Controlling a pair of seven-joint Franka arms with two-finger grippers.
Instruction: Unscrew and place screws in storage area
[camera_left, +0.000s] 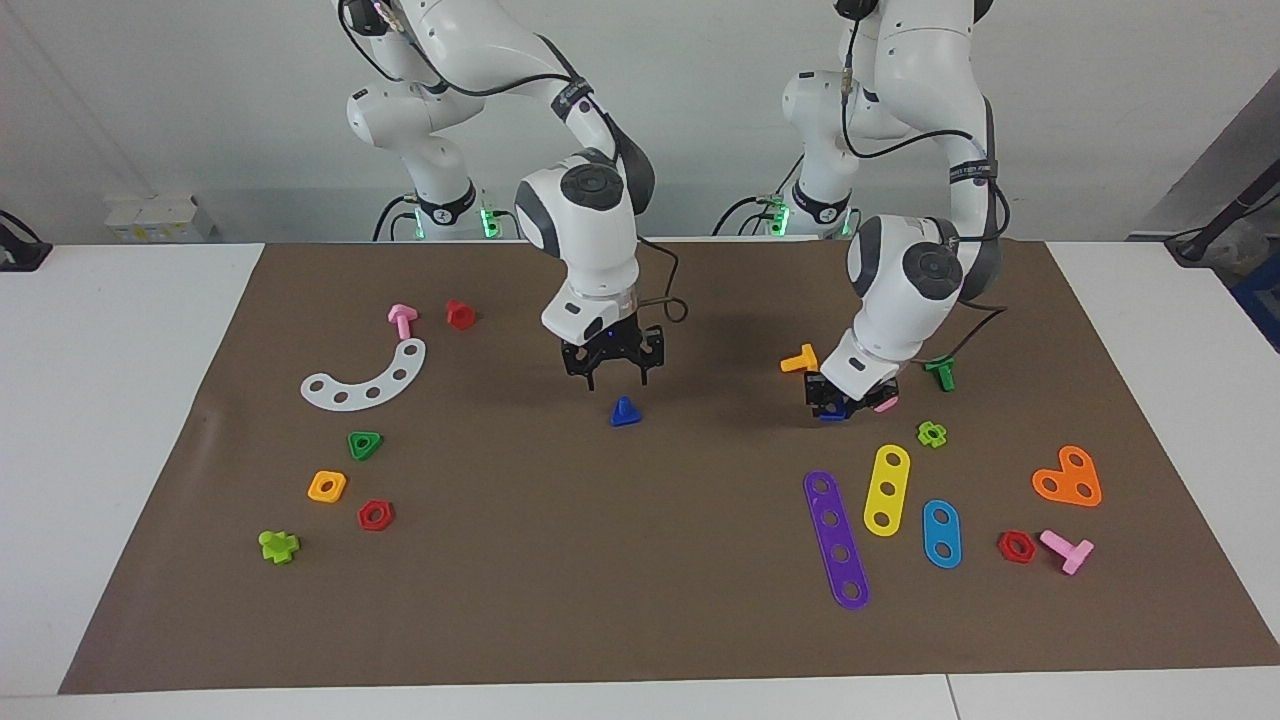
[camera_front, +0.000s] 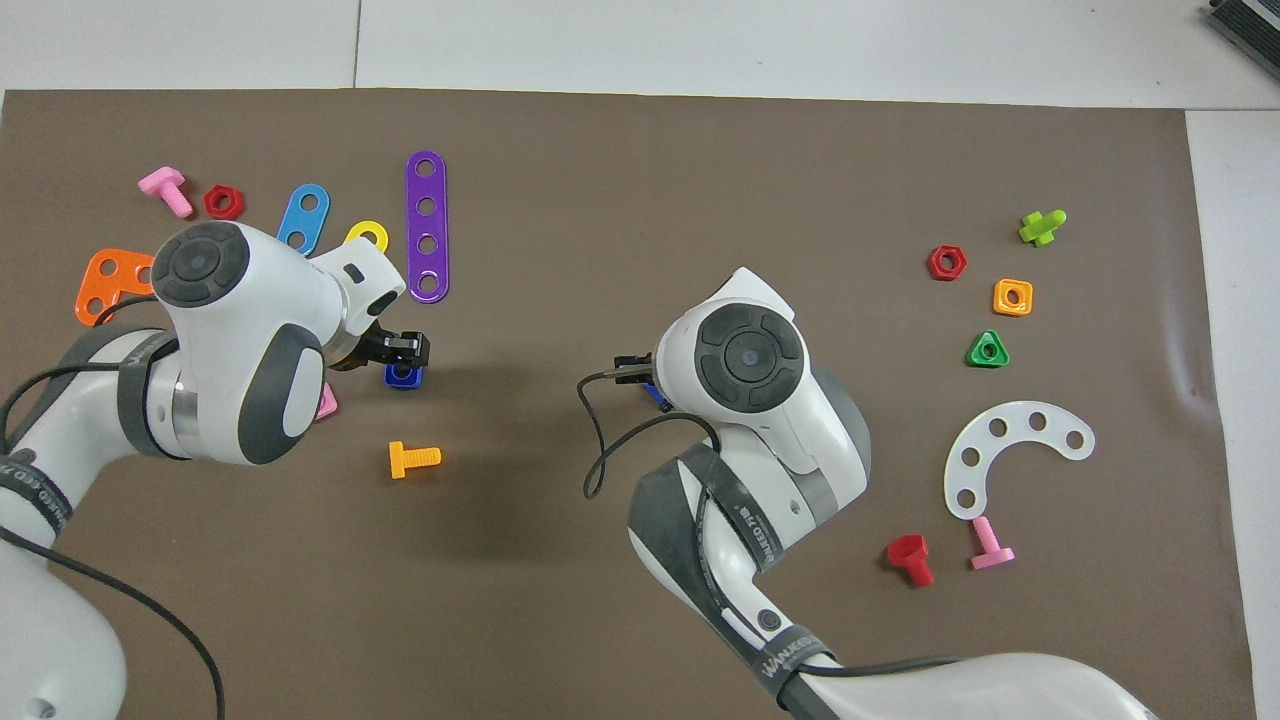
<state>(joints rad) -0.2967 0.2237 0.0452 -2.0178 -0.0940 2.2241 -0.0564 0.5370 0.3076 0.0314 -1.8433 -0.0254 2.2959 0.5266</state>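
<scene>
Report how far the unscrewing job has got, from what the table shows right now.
Done: the blue screw stands alone on the brown mat, apart from the blue nut.
In hand: the left gripper is low at that nut; the right gripper hovers, fingers spread, over the screw.
Left: nothing else looks screwed together.
</scene>
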